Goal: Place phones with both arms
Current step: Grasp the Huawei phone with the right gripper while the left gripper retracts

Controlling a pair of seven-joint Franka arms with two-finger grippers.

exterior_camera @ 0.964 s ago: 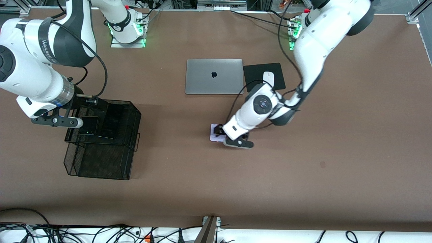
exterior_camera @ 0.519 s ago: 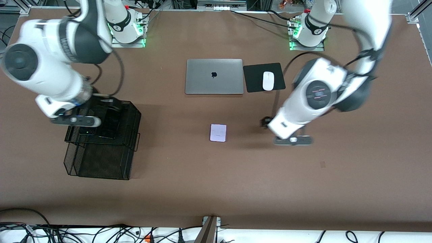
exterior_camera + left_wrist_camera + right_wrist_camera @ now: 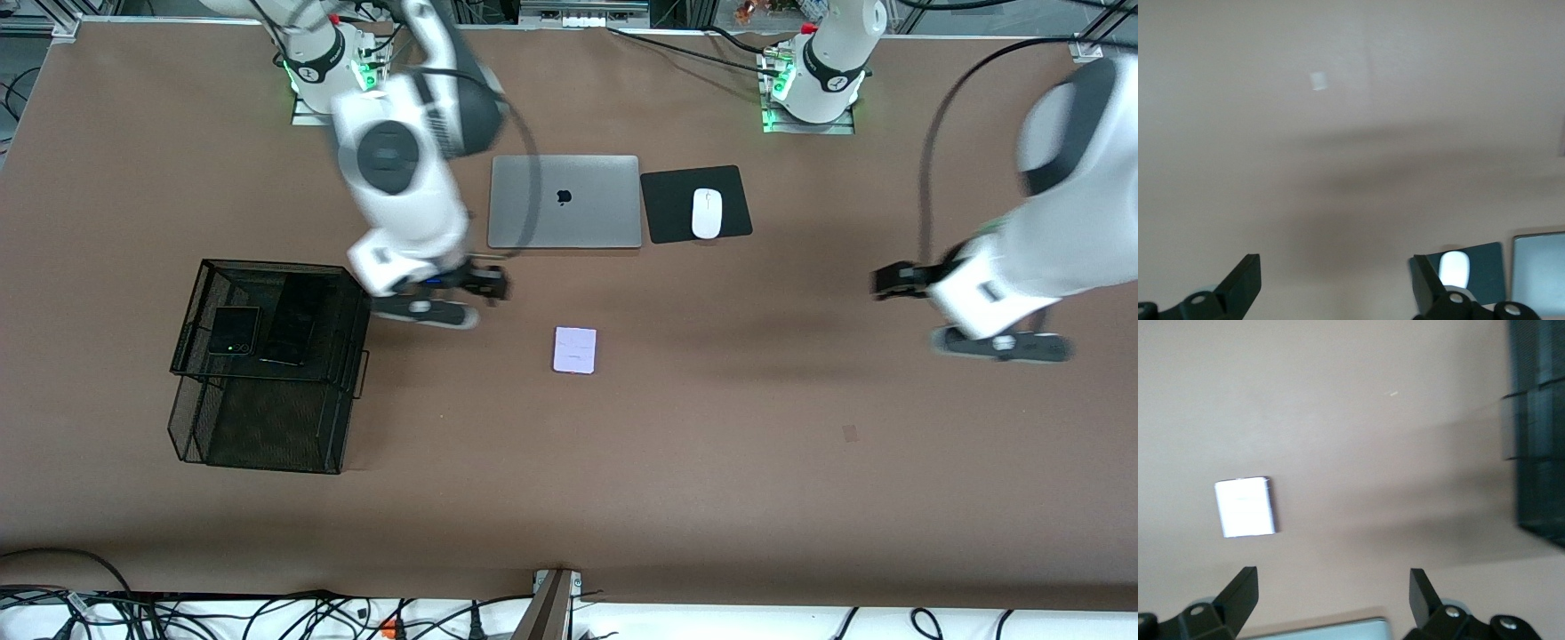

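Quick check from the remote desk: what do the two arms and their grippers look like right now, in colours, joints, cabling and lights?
Both arms are glossy white with dark grey-black joint bands and round dark caps. Black cables loop along each. The right gripper and left gripper are black with wedge-shaped fingers, their wrist ends white. Each base is a white column with a black ring, lit green at its plate.

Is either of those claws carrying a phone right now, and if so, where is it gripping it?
Nothing is held. The left gripper and the right gripper are both open and empty over bare table; the lavender phone lies free.
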